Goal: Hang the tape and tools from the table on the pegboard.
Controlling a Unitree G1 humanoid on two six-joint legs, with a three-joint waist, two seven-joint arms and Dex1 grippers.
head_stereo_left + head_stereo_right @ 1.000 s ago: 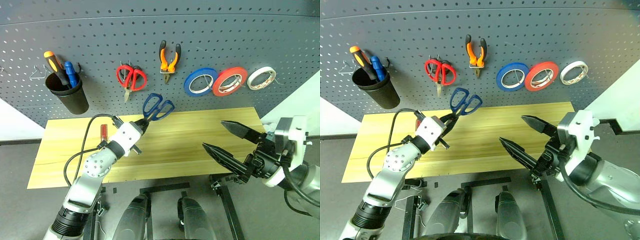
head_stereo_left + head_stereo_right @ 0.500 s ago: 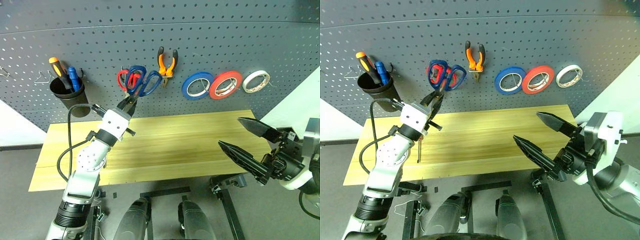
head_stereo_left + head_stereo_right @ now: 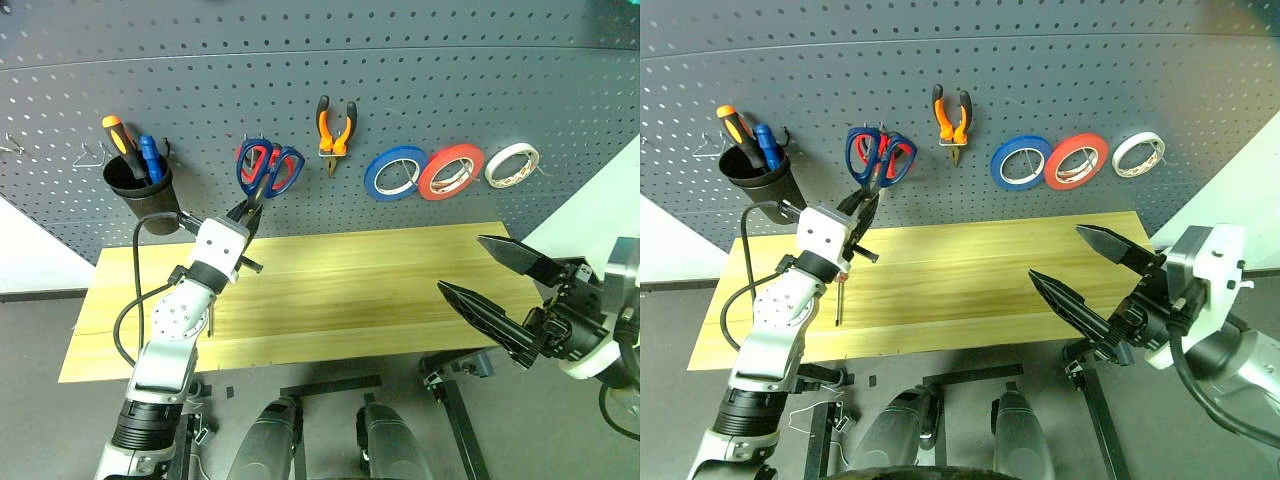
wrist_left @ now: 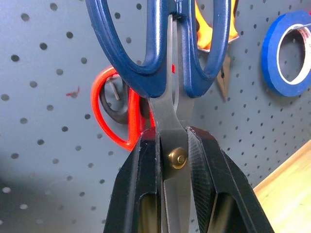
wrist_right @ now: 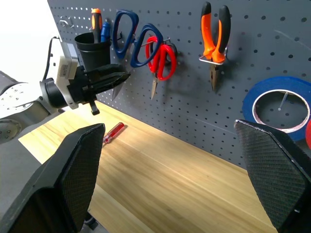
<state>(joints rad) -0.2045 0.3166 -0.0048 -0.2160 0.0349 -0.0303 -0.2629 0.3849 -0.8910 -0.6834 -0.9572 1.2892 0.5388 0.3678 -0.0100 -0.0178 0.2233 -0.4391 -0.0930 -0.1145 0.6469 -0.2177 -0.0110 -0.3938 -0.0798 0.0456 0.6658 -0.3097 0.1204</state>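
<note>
A: What sits nearest?
B: The right end effector (image 3: 497, 283), its 2 black fingers spread wide, holding nothing, hovering over the near right corner of the tabletop (image 3: 380, 290).

A: And on the tabletop itself?
B: A red-handled screwdriver (image 3: 839, 298) lies toward the left side, partly behind the left arm.

A: The left end effector?
B: The left end effector (image 3: 247, 210) is raised toward the pegboard (image 3: 420, 80), fingers pressed together on the blades of the blue scissors (image 3: 262, 172). In the left wrist view the fingers (image 4: 146, 194) pinch the steel right at the pivot screw, handles pointing up at the board.

A: Where are those handles?
B: They overlap the red scissors (image 4: 114, 114) already hanging there. Whether a blue loop is on a hook, I cannot tell.

A: What else hangs on the board?
B: From the left: a black cup (image 3: 140, 190) with an orange and a blue screwdriver, the pliers (image 3: 336, 128) on a hook right of the scissors, then 3 rolls in a row, blue tape (image 3: 396, 171), red tape (image 3: 452, 170) and white tape (image 3: 514, 163), the red one overlapping the blue one's edge.
</note>
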